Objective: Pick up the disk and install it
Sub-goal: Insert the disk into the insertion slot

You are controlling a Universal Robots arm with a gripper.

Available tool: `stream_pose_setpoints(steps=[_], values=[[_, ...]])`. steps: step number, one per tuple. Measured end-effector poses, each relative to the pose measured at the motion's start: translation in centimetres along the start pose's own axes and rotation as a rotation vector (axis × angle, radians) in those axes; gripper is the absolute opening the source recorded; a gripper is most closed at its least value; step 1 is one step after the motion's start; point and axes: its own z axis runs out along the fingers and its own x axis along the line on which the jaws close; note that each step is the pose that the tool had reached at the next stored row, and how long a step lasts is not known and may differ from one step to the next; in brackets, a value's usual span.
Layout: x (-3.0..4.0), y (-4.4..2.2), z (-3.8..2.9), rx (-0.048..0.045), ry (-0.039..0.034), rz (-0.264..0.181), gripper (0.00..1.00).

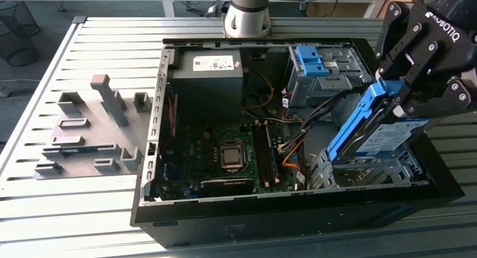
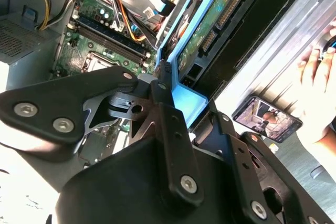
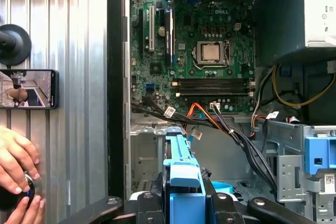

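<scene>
Open computer case (image 1: 223, 224) lies on the slatted bench (image 1: 89, 208) toward the exterior view's right; fixture block (image 1: 89, 138) on the bench to its left; inside, power supply (image 1: 209, 73) at the far wall, motherboard (image 1: 223, 152) nearer; disk (image 1: 372, 129) tilted above the near-right drive cage (image 1: 365, 171), in the gripper (image 1: 417, 90).

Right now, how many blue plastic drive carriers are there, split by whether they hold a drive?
Carrier with a drive, the disk clamped on edge in the gripper over the computer case: 1
Bare blue bracket, atop the rear drive cage: 1
Total: 2
</scene>
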Motion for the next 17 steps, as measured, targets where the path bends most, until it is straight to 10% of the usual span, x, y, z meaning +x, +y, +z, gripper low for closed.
stream_pose_setpoints(steps=[17], values=[[0.03, -0.03, 0.99, 0.0001, 0.0003, 0.001, 0.38]])
